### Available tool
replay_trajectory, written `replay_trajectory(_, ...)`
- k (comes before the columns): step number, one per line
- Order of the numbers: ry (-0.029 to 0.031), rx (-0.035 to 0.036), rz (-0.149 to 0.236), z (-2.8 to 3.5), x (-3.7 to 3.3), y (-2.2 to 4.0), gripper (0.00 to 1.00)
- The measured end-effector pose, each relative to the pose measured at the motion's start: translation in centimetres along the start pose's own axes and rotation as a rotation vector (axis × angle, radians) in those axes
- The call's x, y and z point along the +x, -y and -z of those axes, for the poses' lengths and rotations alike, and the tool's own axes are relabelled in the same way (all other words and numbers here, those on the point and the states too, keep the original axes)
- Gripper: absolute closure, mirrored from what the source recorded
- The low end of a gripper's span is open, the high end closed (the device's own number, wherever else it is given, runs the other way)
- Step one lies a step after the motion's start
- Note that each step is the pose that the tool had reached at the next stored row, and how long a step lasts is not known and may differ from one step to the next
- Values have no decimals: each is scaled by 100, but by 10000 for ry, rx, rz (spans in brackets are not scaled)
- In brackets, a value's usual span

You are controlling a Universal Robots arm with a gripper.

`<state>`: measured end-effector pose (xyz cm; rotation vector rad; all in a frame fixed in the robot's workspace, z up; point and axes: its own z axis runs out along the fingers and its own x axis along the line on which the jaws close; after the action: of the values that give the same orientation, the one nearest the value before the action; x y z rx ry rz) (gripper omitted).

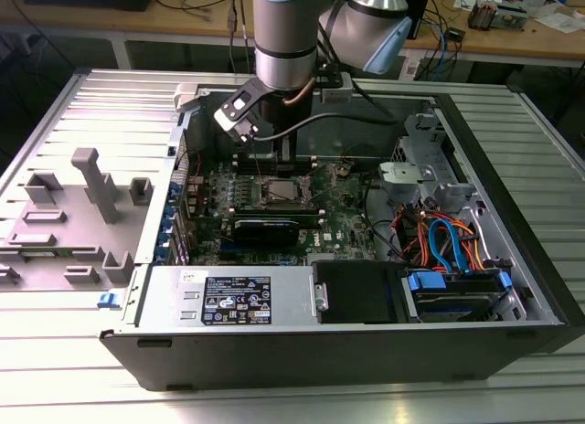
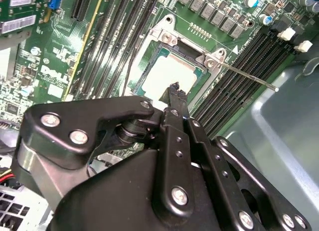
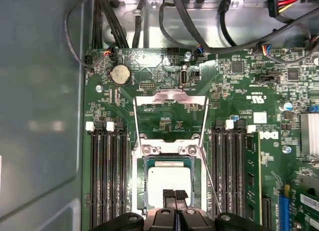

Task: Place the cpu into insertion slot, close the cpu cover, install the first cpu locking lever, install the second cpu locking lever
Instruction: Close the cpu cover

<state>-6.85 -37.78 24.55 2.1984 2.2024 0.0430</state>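
The cpu (image 3: 169, 180), a flat silver-grey square, lies in the insertion slot (image 3: 143, 188) on the green board; the second wrist view also shows the cpu (image 2: 172, 71) in the insertion slot (image 2: 149, 61). My gripper (image 3: 174, 193) hangs just over the chip's near edge with its black fingers pressed together and nothing between them; in the second wrist view the gripper (image 2: 174, 87) tip sits at the chip's edge. The cpu cover (image 3: 172, 97) stands swung open beyond the socket. One thin locking lever (image 3: 212, 183) juts out unlatched beside the slot, and this lever (image 2: 249, 77) also shows in the second wrist view.
Black memory slots (image 3: 107, 176) flank the socket on both sides. In the exterior view the arm (image 1: 283, 40) reaches down into the open computer case (image 1: 512, 214), with a graphics card (image 1: 265, 227), power supply (image 1: 228, 301) and drive cables (image 1: 448, 246) around the board.
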Motion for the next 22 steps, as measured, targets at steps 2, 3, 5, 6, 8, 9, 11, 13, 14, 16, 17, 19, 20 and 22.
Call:
replay_trajectory(2,128,1,6,66,-1,-3,89)
replay_trajectory(3,150,2,7,81,0,-3,89)
replay_trajectory(5,191,2,8,113,-1,-5,89)
replay_trajectory(6,201,2,10,123,-1,-5,89)
replay_trajectory(8,210,0,10,134,0,-6,89)
replay_trajectory(9,211,1,10,135,0,-6,89)
replay_trajectory(11,213,1,9,136,-1,-6,89)
replay_trajectory(13,212,1,10,137,-1,-6,89)
replay_trajectory(14,213,2,10,137,-1,-11,89)
replay_trajectory(16,214,2,9,136,-1,-43,89)
replay_trajectory(17,213,2,9,135,-1,-55,89)
replay_trajectory(19,213,2,9,134,-1,-55,89)
replay_trajectory(20,212,1,9,133,-1,-56,89)
replay_trajectory(22,212,1,9,134,0,-56,89)
